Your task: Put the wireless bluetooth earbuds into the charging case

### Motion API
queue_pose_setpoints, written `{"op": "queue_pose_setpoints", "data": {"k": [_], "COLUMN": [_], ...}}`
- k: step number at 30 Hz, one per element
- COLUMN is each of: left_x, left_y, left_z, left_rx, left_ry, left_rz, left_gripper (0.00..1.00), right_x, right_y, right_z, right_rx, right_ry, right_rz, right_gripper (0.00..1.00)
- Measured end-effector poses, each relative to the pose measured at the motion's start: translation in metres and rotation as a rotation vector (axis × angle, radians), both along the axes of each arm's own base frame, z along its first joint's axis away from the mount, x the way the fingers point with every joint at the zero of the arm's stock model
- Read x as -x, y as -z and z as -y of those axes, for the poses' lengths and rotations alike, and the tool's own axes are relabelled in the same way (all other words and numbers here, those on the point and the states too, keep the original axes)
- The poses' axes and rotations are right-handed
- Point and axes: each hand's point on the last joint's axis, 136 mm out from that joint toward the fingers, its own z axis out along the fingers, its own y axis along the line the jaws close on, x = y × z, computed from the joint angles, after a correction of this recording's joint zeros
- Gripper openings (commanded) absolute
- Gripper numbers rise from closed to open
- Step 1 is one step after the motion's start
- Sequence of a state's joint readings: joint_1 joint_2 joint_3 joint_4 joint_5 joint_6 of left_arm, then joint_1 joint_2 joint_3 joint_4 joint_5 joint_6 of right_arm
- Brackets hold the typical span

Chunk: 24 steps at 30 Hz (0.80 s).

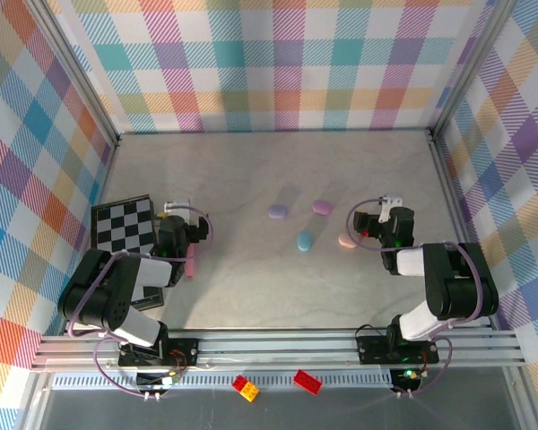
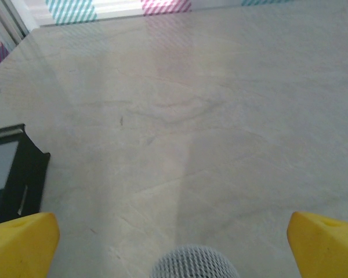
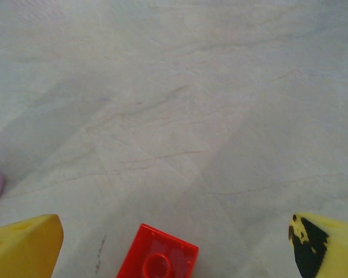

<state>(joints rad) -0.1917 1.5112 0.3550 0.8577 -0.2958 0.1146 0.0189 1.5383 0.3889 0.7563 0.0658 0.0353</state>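
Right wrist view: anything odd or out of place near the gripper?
Yes. A red toy brick lies on the table between the open right gripper's fingers; it has no part in this task. One fingertip carries a black patch, as if its yellow surface were worn or smeared.

- Left arm (image 1: 117, 300), lower left: black joints, white links, a grey-purple cable (image 1: 97, 358) looping along it.
- Right arm (image 1: 444, 287), lower right: same black-and-white build and cable; green light (image 1: 410, 373) at its base.
- Left claw (image 2: 174, 246): yellow fingertips (image 2: 20, 246), a microphone's grey mesh head on the table at bottom centre.
- Right claw (image 3: 174, 246): yellow fingertips (image 3: 23, 246), the lower-right one smudged black.
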Motion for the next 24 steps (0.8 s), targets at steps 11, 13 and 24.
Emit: {"op": "queue_pose_setpoints", "data": {"k": [11, 13, 24], "left_x": [-0.02, -0.019, -0.019], "left_y": [0.007, 0.01, 0.009], "left_z": [-0.014, -0.011, -0.009], "left_rx": [0.129, 0.134, 0.139], "left_ry": [0.035, 0.048, 0.06], "left_rz": [-0.036, -0.043, -0.044], "left_gripper": [1.0, 1.0, 1.0], "right_x": [-0.005, -0.005, -0.005], "right_y": [-0.009, -0.009, -0.009], "right_z": [-0.004, -0.004, -0.004], "right_rx": [-0.012, -0.012, -0.012], "right_ry": [-0.023, -0.023, -0.023], "right_rz": [0.035, 0.035, 0.035], "right_gripper": [0.99, 0.99, 0.99]}}
